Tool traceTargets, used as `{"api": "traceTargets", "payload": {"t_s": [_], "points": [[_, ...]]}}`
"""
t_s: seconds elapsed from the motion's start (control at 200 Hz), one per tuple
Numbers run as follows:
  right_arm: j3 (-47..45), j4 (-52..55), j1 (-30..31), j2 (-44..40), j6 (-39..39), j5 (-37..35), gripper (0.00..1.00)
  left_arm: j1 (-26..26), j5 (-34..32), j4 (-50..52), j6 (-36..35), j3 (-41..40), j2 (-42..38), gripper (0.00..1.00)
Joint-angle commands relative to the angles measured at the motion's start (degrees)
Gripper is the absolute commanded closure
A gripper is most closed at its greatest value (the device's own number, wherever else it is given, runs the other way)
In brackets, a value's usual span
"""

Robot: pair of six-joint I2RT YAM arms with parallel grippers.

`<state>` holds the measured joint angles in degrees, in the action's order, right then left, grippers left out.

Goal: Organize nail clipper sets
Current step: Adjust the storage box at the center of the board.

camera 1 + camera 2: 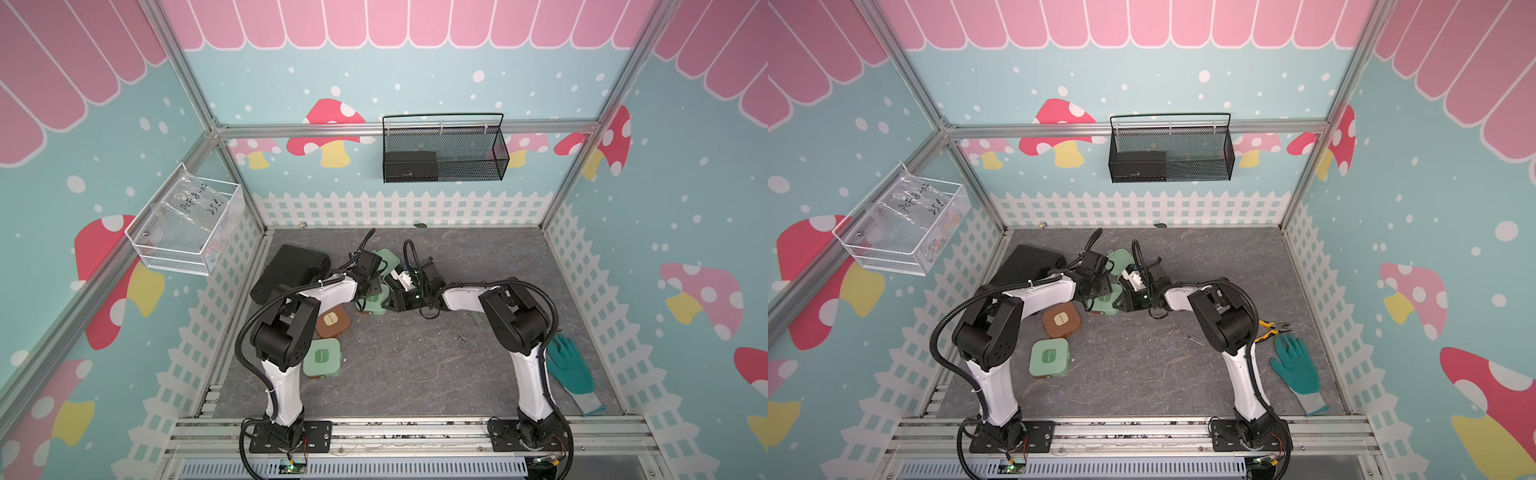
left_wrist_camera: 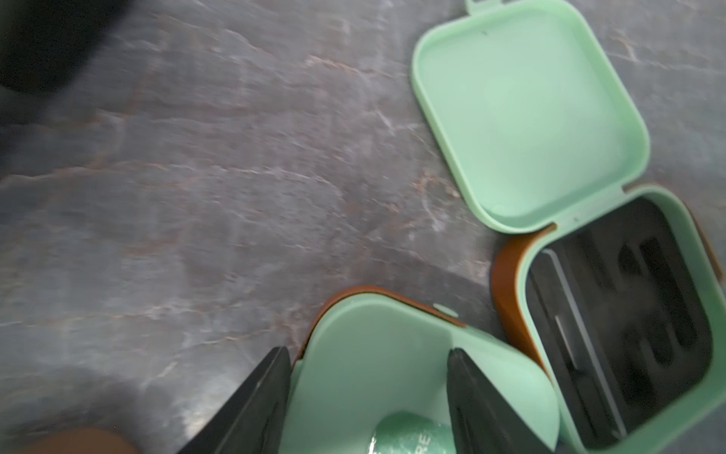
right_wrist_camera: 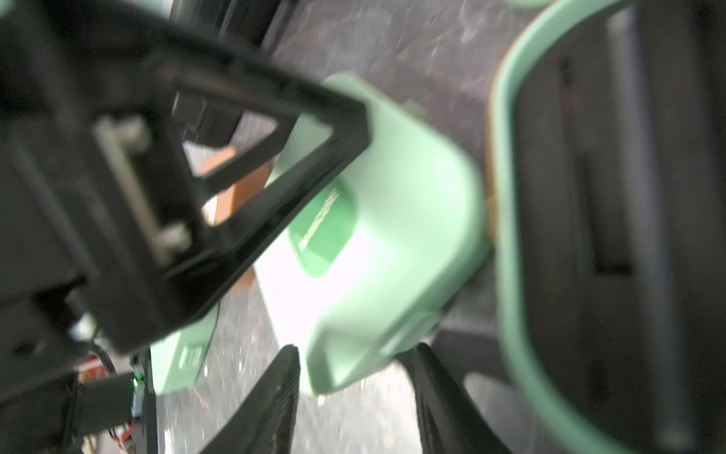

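Straddling a shut mint case (image 2: 373,326) near the desk's (image 2: 196,177) middle, the left hand (image 2: 367,353) may or may not be clamping it; I cannot tell. The right hand (image 3: 355,348) stands spread at the case's corner. The step is probably tidying this case away, which needs a firm grasp. The open case (image 2: 526,118) alongside holds one slim tool (image 2: 565,338).

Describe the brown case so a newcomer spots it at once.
On the grey stone-look tabletop, look beside the left arm's black elbow. Two closed rounded-square cases lie there; the brown case is the farther one, behind a mint case. It alone has a brown lid, with a pale label.
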<state>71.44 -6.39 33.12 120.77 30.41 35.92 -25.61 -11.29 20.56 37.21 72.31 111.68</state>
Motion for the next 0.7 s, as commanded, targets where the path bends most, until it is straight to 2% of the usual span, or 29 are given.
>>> {"api": "traceTargets", "payload": {"t_s": [0.0,0.135,0.315,0.42,0.585,0.696], "points": [[-2.2,6.6,0.2,-5.2,-3.6,-5.1,0.48,-1.7,8.2,7.5,-0.8,-1.3,4.3,0.36],[-1.0,10.8,-0.3,-9.8,-5.6,-6.3,0.47,-1.2,6.9,8.7,-1.0,0.1,3.4,0.35],[3.5,19.1,-2.3,-13.9,-9.5,-13.8,0.47,-0.6,5.1,9.7,-0.7,0.7,0.8,0.33],[11.0,25.4,-4.7,-12.4,-14.7,-19.2,0.49,-0.3,4.1,9.9,-0.8,0.6,-1.4,0.3],[24.6,32.3,-7.4,-2.5,-22.4,-26.1,0.56,-0.1,2.3,10.7,-0.7,0.1,-6.6,0.27],[32.4,35.9,-8.3,3.9,-24.9,-27.8,0.6,-0.1,1.9,11.8,-0.8,0.1,-10.2,0.26]]}}
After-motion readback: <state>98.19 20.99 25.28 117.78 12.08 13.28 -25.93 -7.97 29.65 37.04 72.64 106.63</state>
